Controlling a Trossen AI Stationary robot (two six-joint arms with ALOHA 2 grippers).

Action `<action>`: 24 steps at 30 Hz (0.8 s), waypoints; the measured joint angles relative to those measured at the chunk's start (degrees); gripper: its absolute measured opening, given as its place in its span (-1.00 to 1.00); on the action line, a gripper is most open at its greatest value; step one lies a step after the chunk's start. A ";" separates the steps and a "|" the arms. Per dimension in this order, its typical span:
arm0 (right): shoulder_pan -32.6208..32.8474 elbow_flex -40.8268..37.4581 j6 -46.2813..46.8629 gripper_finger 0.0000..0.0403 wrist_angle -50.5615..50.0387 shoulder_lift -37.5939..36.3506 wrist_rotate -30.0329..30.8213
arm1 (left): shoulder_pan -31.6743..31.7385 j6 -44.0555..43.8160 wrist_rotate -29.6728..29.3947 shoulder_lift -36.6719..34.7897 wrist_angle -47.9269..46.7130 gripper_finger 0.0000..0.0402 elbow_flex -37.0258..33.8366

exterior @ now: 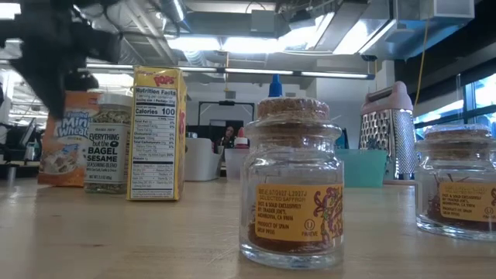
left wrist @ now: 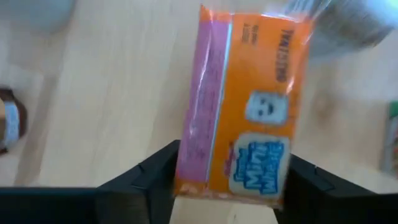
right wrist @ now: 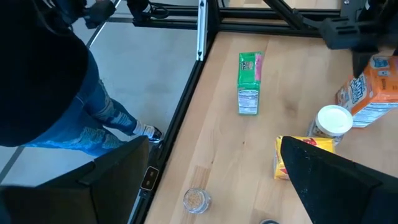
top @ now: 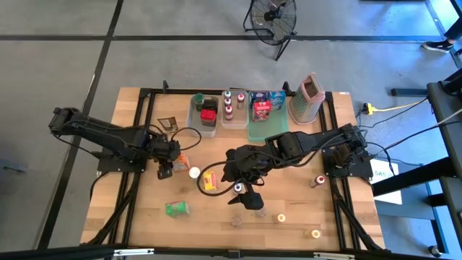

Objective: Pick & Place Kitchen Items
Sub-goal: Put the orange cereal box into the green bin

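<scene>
Fingers [left wrist: 155,177] of the left gripper [top: 167,160] sit on both sides of the orange cardboard Mini-Wheats box [left wrist: 239,102], ready to lift it, right beside the white-capped seasoning jar [top: 194,172], while the right gripper [top: 249,196] waits spread wide past that jar.

Pale wood, printed card, clear glass.
The bench [exterior: 93,240] is smooth light wood with a faint sheen. The orange box [left wrist: 242,106] is glossy printed card. The front jar [exterior: 292,190] is clear shiny glass under a rough cork lid. The grater [exterior: 387,132] is perforated metal.
</scene>
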 joint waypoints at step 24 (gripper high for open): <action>0.14 0.00 0.31 0.82 0.00 -0.04 -0.04 | 0.00 -1.08 0.15 -4.76 0.97 -0.26 0.88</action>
